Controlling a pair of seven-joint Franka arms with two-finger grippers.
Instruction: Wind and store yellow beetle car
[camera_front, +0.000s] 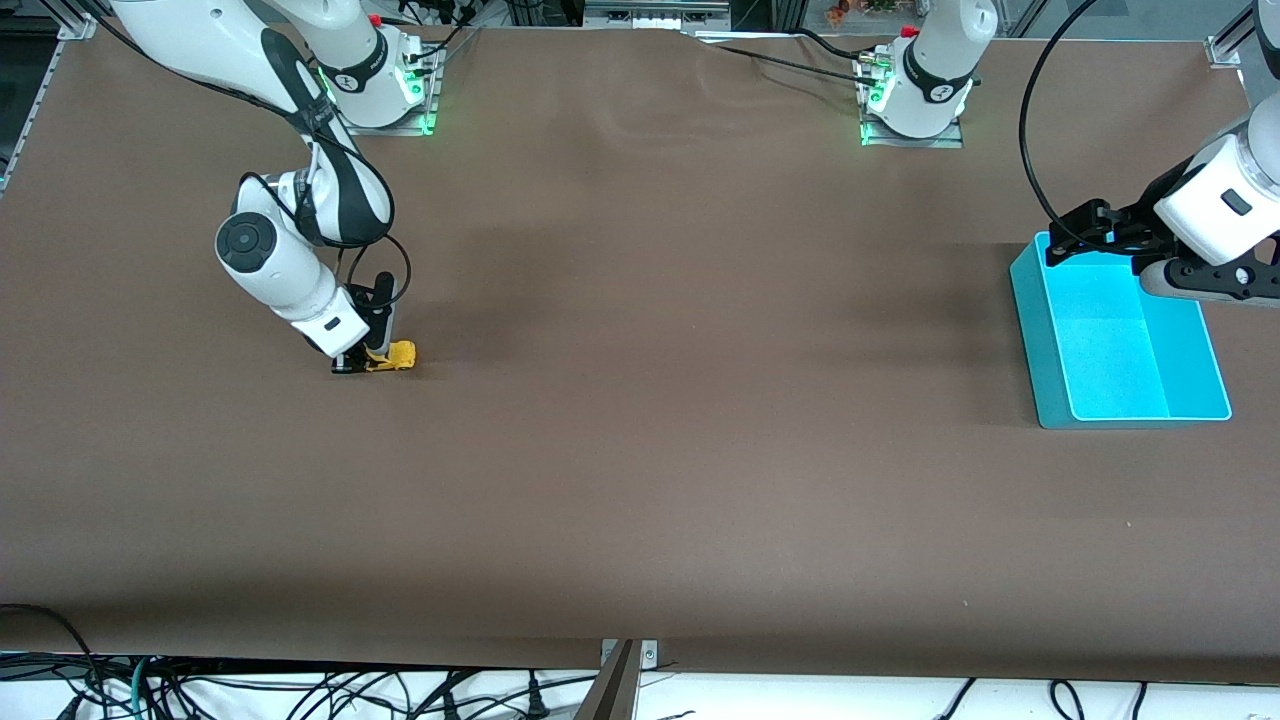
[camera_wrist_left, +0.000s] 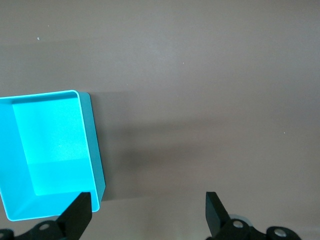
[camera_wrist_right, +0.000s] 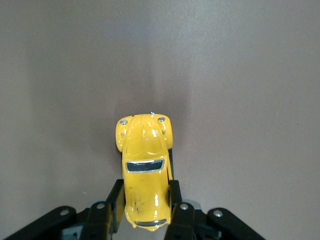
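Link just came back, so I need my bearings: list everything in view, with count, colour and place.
yellow beetle car: one, yellow, on the table toward the right arm's end, clamped at its sides.
bin: one, cyan, toward the left arm's end, nothing seen inside.
table: one, brown cover.
right hand: one, black fingers, shut on the car at table level.
left hand: one, black fingers, open, waiting over the bin's edge.

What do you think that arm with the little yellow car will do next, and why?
Probably drag the car backward along the table to wind it: the right gripper is shut on its sides, wheels seemingly down. The left gripper waits open over the bin.
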